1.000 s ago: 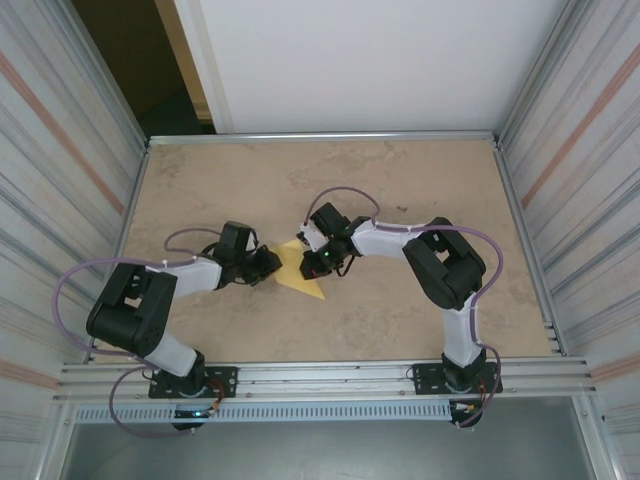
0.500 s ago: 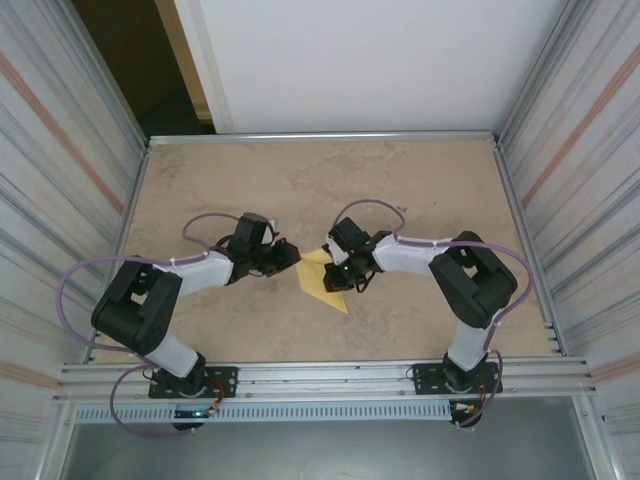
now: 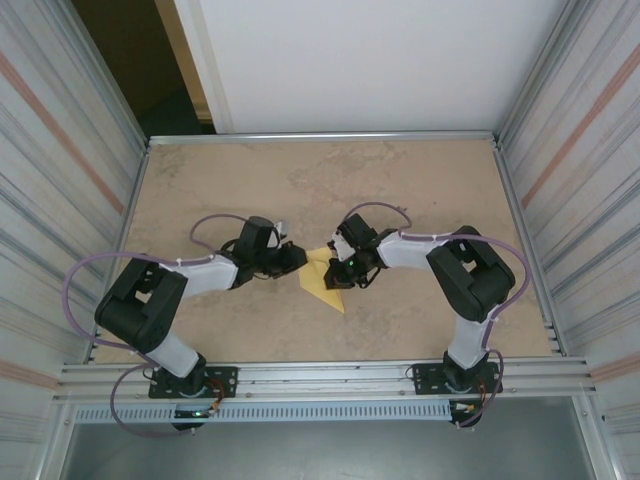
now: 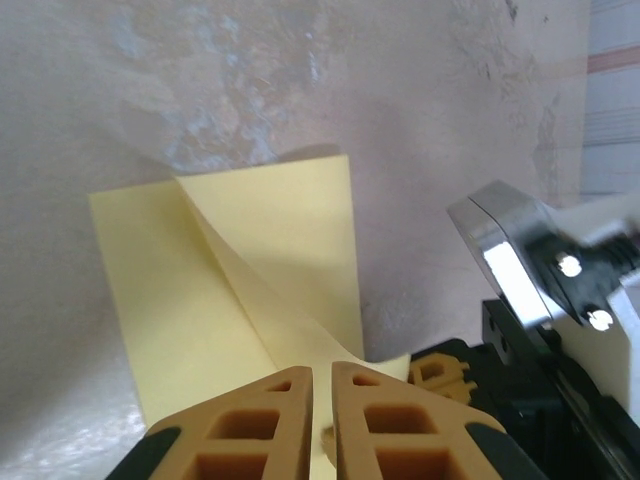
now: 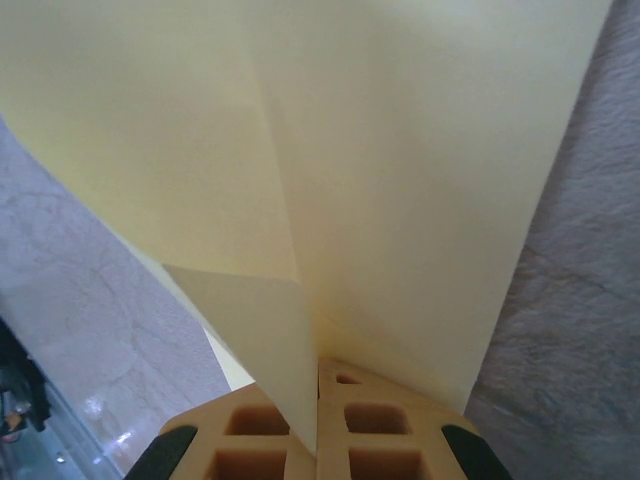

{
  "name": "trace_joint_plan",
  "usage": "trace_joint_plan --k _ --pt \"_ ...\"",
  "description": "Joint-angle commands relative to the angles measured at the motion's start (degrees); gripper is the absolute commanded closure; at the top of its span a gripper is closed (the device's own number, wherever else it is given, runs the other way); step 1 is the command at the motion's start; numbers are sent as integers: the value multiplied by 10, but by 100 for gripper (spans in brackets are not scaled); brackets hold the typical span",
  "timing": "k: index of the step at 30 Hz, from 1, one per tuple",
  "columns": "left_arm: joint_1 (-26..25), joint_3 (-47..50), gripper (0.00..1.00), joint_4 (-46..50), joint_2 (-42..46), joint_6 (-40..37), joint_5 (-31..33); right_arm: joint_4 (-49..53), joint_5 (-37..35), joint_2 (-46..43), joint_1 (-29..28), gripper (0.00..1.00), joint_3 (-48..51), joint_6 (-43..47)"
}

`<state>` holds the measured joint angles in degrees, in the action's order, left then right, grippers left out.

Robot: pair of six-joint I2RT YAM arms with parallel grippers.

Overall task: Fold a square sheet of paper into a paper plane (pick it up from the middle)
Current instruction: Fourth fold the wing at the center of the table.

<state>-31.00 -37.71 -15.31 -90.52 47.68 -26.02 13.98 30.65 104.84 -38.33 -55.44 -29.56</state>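
Holding the square sheet of paper (image 3: 326, 284) with our right gripper only, we are partway through a fold near the middle of the table (image 3: 430, 180), a little toward its near edge. Our left gripper (image 3: 296, 257) comes in from the left with its fingers (image 4: 300, 420) drawn almost together. A raised flap of the sheet runs beneath them to the right gripper, so we judge nothing pinched there. Our right gripper (image 3: 338, 270) meets it from the right, its fingers (image 5: 400, 445) clamped on an upright crease with paper fanning away on either side. In the left wrist view the rest of the sheet lies flat on the table.

To do this step well, we should move our right grip along the crease line, so the thin paper is neither stretched nor torn. We would lay the flap down edge to edge before pressing, then let go. A slanted crease here would spoil the dart's symmetry.
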Motion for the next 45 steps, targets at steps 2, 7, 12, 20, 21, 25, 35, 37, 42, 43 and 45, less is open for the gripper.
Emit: trace_joint_plan --k 2,7,12,20,21,25,35,37,42,43,45 --pt "-14 7 85 -39 -4 -23 -28 -15 40 13 14 96 16 -5" --pt "-30 -6 85 -60 -32 -26 -57 -25 48 17 23 95 26 1" --pt "-46 -28 85 -46 -56 -32 -54 -33 56 23 26 92 28 2" --pt "-46 -48 85 -34 -85 -16 -27 -38 61 15 31 85 35 6" --pt "-46 -51 85 -28 -87 -16 -22 -40 64 11 32 83 37 5" --pt "-43 -59 86 -17 -94 -15 -17 -47 77 -13 33 78 47 4" --pt "-40 -72 86 -14 -105 -19 -22 -51 85 -79 40 70 87 -4" --pt "-40 -75 86 -12 -106 -20 -21 -45 76 -84 41 71 92 -6" --pt "-39 -78 86 -12 -111 -21 -23 -41 65 -87 41 75 109 -9" --pt "-39 -79 86 -14 -113 -21 -25 -42 66 -86 42 76 111 -8" --pt "-38 -80 86 -15 -115 -20 -25 -42 66 -82 41 78 115 -9"
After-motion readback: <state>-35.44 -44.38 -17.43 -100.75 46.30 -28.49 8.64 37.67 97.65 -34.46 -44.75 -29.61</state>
